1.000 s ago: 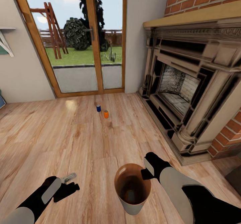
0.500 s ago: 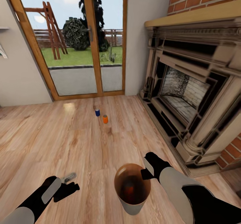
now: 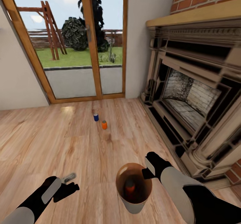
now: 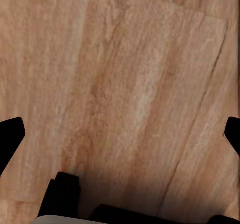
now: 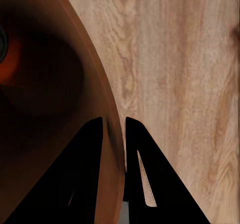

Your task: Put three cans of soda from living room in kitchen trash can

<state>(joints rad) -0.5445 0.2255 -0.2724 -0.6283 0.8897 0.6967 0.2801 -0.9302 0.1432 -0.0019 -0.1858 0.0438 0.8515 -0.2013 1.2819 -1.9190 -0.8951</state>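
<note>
Head view: trash can (image 3: 134,202) held up in front of the robot, right of centre, above the floor (image 3: 67,143). One can (image 3: 130,185) lies inside it. Right gripper (image 3: 146,173) pinches the trash can's right rim, one finger inside, one outside. Left gripper (image 3: 68,183) hangs well to the left of the trash can. Two cans stand on the floor farther ahead, near each other: one (image 3: 96,117) behind and left, the other (image 3: 104,125) nearer and right. Glass doors (image 3: 83,50) behind them; fireplace (image 3: 194,93) along the right
</note>
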